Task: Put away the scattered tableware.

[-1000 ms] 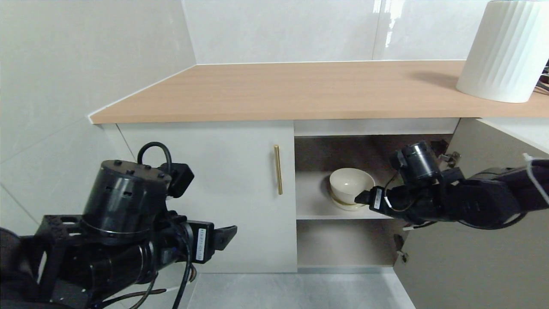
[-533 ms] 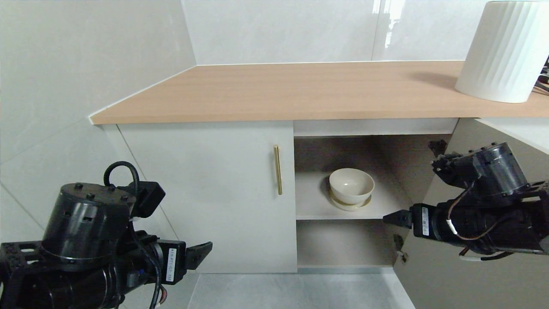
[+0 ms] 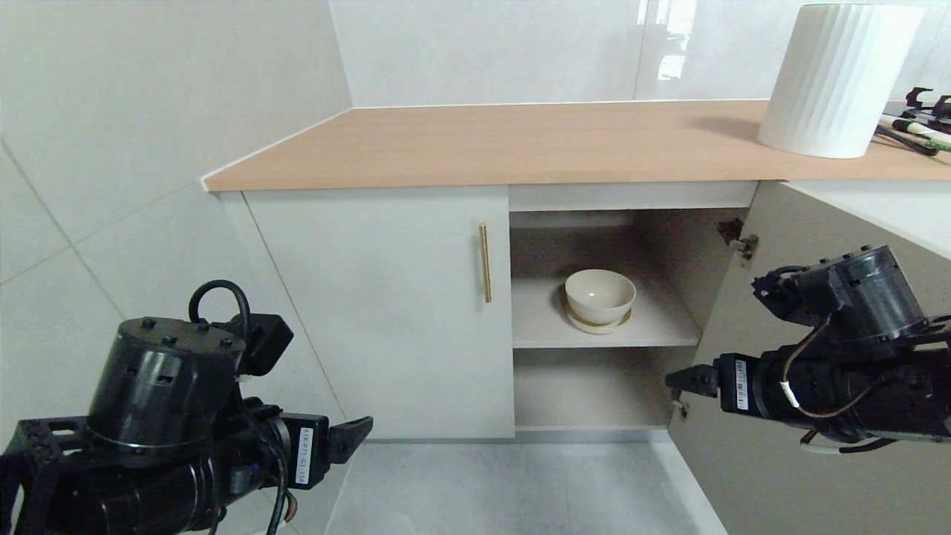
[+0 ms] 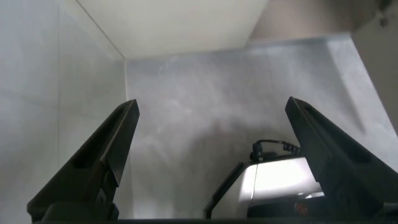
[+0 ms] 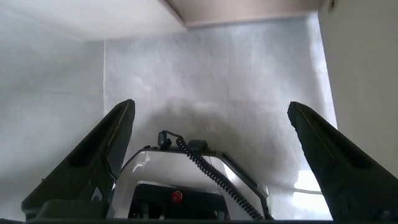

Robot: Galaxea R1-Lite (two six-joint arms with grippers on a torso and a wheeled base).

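Bowl (image 3: pixel 599 294): there was one.
Plate (image 3: pixel 598 323): one.
Cabinet doors: two, the closed door (image 3: pixel 386 312) and the open door (image 3: pixel 735 479).
Handle (image 3: pixel 484 263): one.
White ribbed container (image 3: pixel 825 82): one.
Grippers: two, the left gripper (image 3: pixel 358 433) and the right gripper (image 3: pixel 680 380).

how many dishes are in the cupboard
2. A cream bowl sits on the middle shelf, and a small plate lies under it. More could be hidden behind the shut left door.

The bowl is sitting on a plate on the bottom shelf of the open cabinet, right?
Not quite. The head view shows the bowl on its plate on the upper shelf of the open cabinet, not the bottom one.
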